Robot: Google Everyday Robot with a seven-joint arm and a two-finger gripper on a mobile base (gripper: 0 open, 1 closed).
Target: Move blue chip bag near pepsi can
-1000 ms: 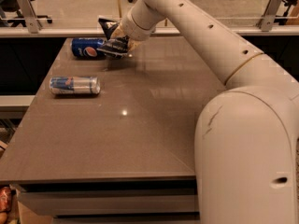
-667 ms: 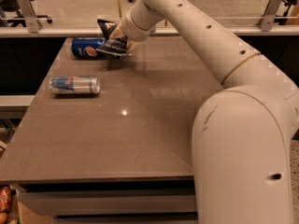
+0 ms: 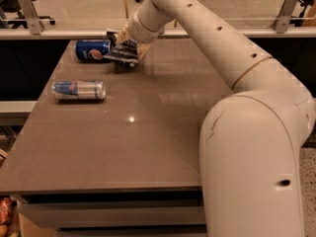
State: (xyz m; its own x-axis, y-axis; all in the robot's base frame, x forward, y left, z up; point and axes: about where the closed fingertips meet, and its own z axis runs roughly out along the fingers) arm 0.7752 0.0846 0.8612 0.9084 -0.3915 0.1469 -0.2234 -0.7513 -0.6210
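Note:
The blue chip bag (image 3: pixel 122 55) is a crinkly dark blue foil bag at the table's far left, just right of the pepsi can (image 3: pixel 92 50). The pepsi can is short and dark blue with a round logo, and lies on its side by the far edge. My gripper (image 3: pixel 121 41) is at the end of the white arm, right on top of the bag, which shows below and around it. The bag's lower edge sits at or just above the tabletop, almost touching the can.
A slimmer light-blue-and-silver can (image 3: pixel 79 90) lies on its side at the table's left, nearer than the pepsi can. The brown table (image 3: pixel 148 132) has a rail with metal posts behind it. My big white arm (image 3: pixel 247 132) fills the right side.

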